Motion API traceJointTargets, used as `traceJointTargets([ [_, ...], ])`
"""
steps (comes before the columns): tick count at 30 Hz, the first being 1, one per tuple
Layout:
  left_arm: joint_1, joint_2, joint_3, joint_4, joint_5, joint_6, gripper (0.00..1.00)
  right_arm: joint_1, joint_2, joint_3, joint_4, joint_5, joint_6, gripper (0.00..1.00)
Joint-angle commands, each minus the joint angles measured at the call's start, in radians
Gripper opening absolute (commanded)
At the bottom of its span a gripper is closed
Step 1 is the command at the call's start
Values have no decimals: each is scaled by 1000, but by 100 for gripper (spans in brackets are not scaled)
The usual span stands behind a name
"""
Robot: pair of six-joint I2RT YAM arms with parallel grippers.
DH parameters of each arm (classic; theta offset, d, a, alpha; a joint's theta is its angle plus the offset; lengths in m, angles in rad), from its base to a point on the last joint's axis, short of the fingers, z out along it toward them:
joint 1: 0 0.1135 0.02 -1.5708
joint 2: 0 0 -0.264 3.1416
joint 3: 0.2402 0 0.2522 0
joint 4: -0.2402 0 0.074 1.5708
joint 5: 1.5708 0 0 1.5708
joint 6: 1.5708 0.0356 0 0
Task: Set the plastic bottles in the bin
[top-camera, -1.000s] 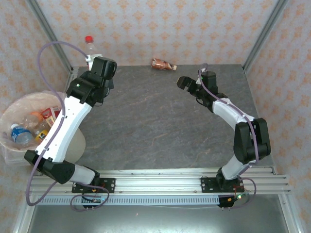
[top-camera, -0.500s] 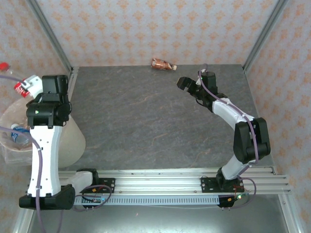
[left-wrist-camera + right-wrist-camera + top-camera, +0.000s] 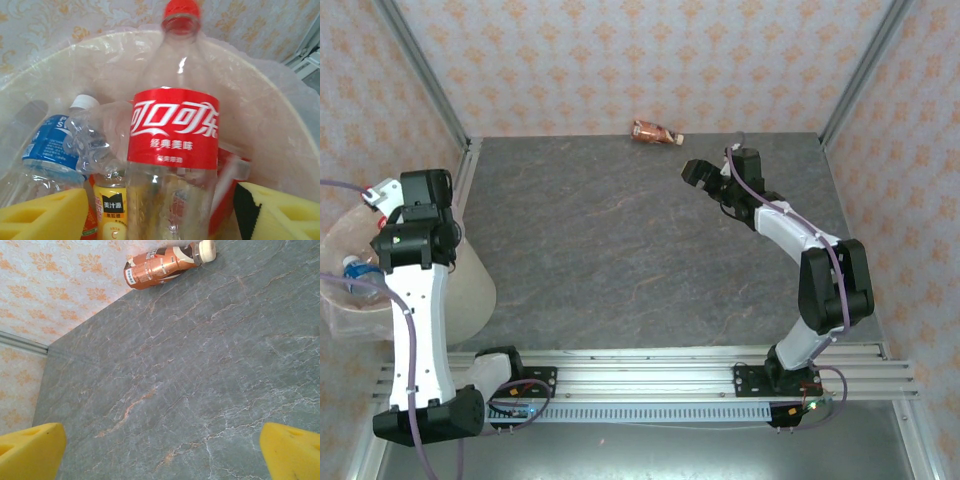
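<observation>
One red-label bottle [image 3: 172, 127], red cap on, is coming free of your opening left gripper [image 3: 160, 220] directly over the bin [image 3: 265, 105], with the yellow pads [image 3: 42, 215] on either side of its clear lower body. Below it in the bag-lined bin lie a blue-label bottle [image 3: 47, 145], a crushed clear bottle [image 3: 95, 135] and a yellow-label bottle [image 3: 111, 207]. A red item [image 3: 227, 200] at the right is too hidden to name. Seen from above, the bin stands off the bench [image 3: 620, 260], just beside its left edge. Your right gripper [image 3: 160, 455] hovers above the bench toward the far edge, right of the middle, its fingers spread wide with nothing between them. A copper-brown bottle [image 3: 165, 265] with a white cap lies on its side at the far edge of the bench, near the middle, against the patterned wall [image 3: 60, 270], apart from that gripper.
</observation>
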Motion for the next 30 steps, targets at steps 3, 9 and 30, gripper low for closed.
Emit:
traceJointTargets([
  [3, 8, -39, -6, -9, 81, -28, 82, 8, 3, -2, 0, -3, 19, 99],
  [9, 8, -35, 13, 27, 154, -25, 85, 10, -2, -12, 0, 3, 23, 99],
  [30, 34, -40, -99, 141, 116, -87, 100, 10, -18, -63, -17, 33, -16, 99],
])
